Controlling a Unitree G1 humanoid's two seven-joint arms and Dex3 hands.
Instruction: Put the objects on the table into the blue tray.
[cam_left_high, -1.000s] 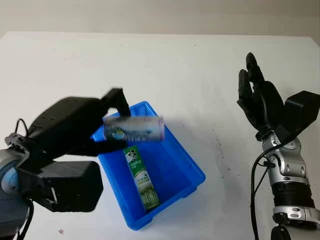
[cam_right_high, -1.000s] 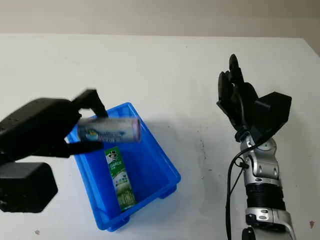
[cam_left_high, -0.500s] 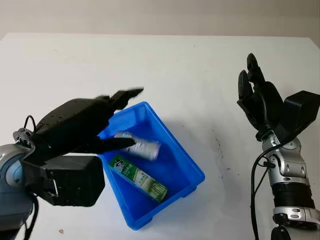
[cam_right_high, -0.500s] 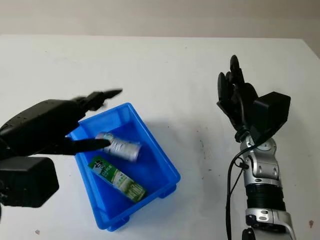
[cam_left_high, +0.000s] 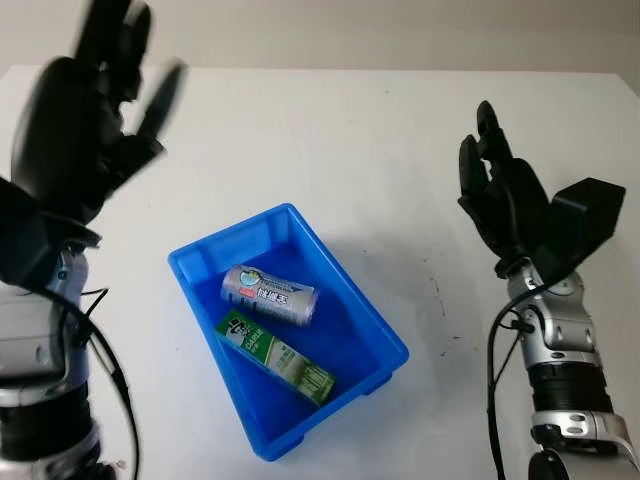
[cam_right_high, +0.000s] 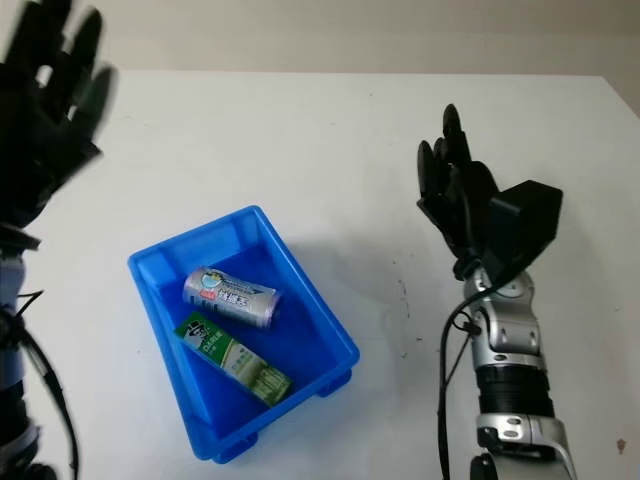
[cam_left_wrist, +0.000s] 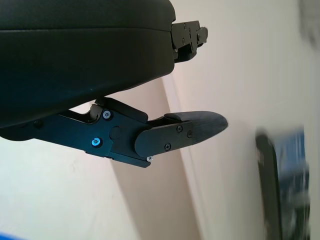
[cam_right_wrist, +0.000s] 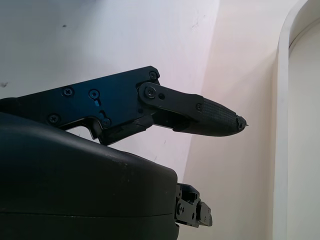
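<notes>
Two items are sitting inside the blue tray right now, which sits lower centre of the frame on the white table. First one is a silver can lying on its side across the upper half of the tray floor. Just below it is a green and white carton, also lying flat, angled diagonally toward the tray's lower right corner. The two look like they're just beside each other, maybe touching, can't say for sure.

Left hand is raised high in the upper left of the frame, well apart from the tray, released and holding nothing. It looks a bit smeared in the head views. In the left wrist view one of its fingers reaches out with nothing against it.

Right hand is up at the right side of the frame, over bare table, well apart from the tray. Also empty, nothing grasped. The right wrist view has its finger sticking out with nothing in it.
</notes>
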